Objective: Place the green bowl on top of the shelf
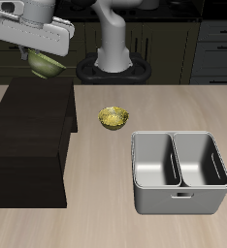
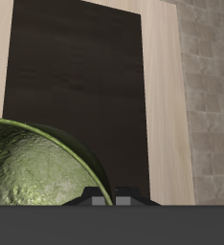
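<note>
Gripper: the gripper (image 1: 43,58) hangs up in the air over the back end of the shelf, tucked under the arm's white head. Fingers themselves are mostly hidden, but the jaws look clamped on the bowl's rim, since the bowl is hanging off them with nothing under it.
Green bowl: the green bowl (image 1: 46,65) is off the table, held above the far back part of the shelf top, not touching it. In the wrist view the green bowl (image 2: 42,167) fills a big chunk of the frame, mottled glossy inside facing the camera, tilted rather than level.
Shelf: the shelf (image 1: 30,145) is the big dark wooden box running from the back of the table toward the front edge. Its flat top (image 2: 76,77) shows as a dark slab right under the bowl in the wrist view.
Table: light wood table (image 1: 96,228), plain.
Yellow bowl: a small yellow bowl (image 1: 112,118) sits on the table just beside the shelf, near the middle.
Bin: grey metal bin (image 1: 180,172) with two compartments, nearer the front edge, well apart from the shelf.
</note>
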Motion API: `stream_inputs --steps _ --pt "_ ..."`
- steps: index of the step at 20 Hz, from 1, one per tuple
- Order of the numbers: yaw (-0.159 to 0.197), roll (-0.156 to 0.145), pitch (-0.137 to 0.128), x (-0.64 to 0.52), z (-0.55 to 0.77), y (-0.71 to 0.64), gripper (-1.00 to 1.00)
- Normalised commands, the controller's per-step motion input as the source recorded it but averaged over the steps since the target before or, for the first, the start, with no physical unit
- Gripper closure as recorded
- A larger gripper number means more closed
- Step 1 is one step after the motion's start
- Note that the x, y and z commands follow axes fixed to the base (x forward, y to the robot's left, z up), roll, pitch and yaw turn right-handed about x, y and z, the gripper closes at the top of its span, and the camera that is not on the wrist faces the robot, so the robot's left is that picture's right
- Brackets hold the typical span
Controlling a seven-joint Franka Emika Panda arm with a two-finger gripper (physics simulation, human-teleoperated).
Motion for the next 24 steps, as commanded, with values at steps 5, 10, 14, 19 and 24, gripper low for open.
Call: stream_inputs --steps 5,10,14,19,24 --pt "-0.023 -0.011 0.016 0.04 -0.10 -0.01 1.00" --pt "0.014 0.011 0.020 0.04 -0.21 0.08 1.00" --pt "0.051 -0.084 0.011 0.02 -0.13 0.03 1.00" --pt "0.056 0.035 0.000 -0.01 -0.10 0.10 -1.00" --pt "0.008 -0.005 0.014 -0.01 -0.06 -0.01 -1.00"
